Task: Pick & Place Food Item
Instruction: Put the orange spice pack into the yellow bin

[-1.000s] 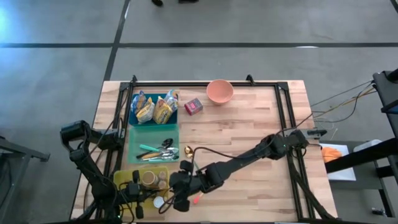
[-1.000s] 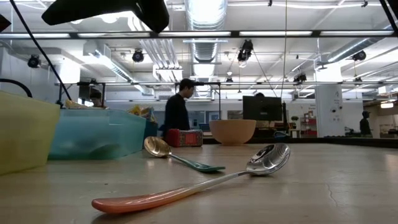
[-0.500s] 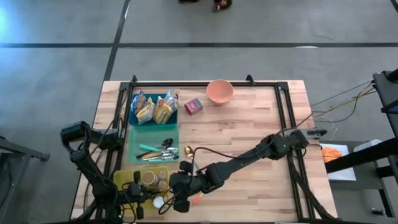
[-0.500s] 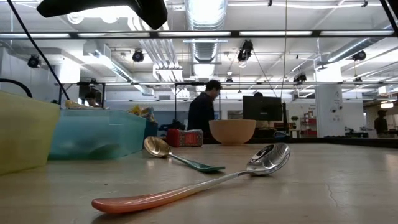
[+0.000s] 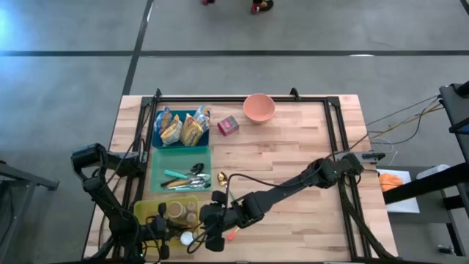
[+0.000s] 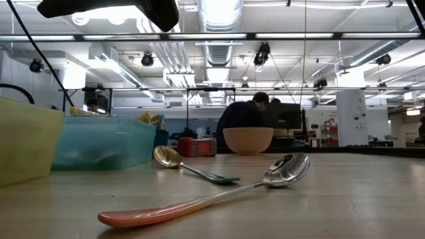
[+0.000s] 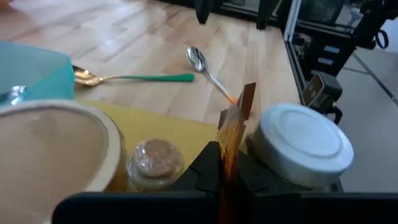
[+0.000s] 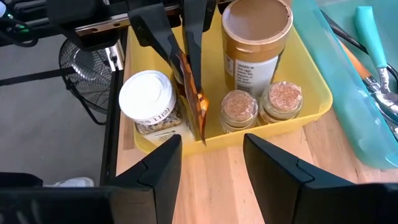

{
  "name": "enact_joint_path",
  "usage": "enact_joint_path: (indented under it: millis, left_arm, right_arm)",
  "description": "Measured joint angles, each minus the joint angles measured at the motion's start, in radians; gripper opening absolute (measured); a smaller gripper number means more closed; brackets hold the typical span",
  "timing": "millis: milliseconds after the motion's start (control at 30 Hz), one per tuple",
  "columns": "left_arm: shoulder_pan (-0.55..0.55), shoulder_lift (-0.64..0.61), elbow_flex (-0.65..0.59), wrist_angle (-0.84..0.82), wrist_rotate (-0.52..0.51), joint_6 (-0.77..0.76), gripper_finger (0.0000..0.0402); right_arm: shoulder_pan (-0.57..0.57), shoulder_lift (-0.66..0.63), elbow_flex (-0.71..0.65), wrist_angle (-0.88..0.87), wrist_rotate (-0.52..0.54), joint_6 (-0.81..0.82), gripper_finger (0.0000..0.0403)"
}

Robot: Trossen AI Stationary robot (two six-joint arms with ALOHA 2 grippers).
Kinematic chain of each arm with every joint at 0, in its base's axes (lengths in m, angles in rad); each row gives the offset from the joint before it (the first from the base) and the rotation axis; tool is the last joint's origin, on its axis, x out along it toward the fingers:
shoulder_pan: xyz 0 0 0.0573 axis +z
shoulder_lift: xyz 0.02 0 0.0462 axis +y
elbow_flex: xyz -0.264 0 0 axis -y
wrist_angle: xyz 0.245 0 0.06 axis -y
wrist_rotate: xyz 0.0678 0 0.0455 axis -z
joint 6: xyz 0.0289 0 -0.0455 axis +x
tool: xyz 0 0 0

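Observation:
A yellow bin [image 8: 298, 112] at the table's near left holds a gold can [image 8: 256, 43], two cork-topped jars [image 8: 239, 109], a white-lidded jar [image 8: 146, 99] and a thin orange packet [image 8: 191, 93]. The packet stands on edge between the jars, and my left gripper [image 7: 229, 152], also seen in the right wrist view [image 8: 186, 56], is shut on it. My right gripper [image 8: 211, 162] hovers open just right of the bin [image 5: 172, 213], with nothing between its fingers. My left gripper pinches the packet's upper part [image 7: 231, 140] between its two fingers, flat side to flat side. The fingers reach in from the table's left, slanting a little downward. The packet stands upright on edge inside the bin, one corner [image 7: 249, 90] sticking up; whether its lower edge rests on the bin is hidden.
A teal bin of cutlery [image 5: 182, 174] adjoins the yellow bin on its far side, with a blue bin of snack bags [image 5: 182, 128] beyond. A red box [image 5: 228, 125] and a pink bowl [image 5: 259, 107] sit at the back. Two spoons [image 6: 199, 202] [image 6: 192, 169] lie on the wood.
Neither gripper has visibly shifted, and the packet stands as before. In the room behind the table a person has walked toward the right.

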Motion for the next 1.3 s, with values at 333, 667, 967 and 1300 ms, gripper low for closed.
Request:
enact_joint_path:
  millis: [333, 667, 967, 1300]
  left_arm:
    - [0.000, 0.000, 0.000, 0.006, 0.033, 0.000, 0.0020]
    - [0.000, 0.000, 0.000, 0.008, 0.069, -0.009, 0.0040]
    - [0.000, -0.001, 0.000, 0.007, 0.070, -0.033, 0.0148]
    - [0.000, -0.011, 0.003, 0.008, 0.070, -0.034, 0.0192]
  right_arm:
    - [0.000, -0.001, 0.000, -0.011, 0.000, 0.000, 0.0170]
    - [0.000, -0.001, 0.000, -0.022, -0.028, 0.000, 0.0170]
    - [0.000, -0.001, 0.000, -0.022, -0.028, 0.000, 0.0170]
    - [0.000, -0.001, 0.000, -0.025, -0.054, 0.000, 0.0170]
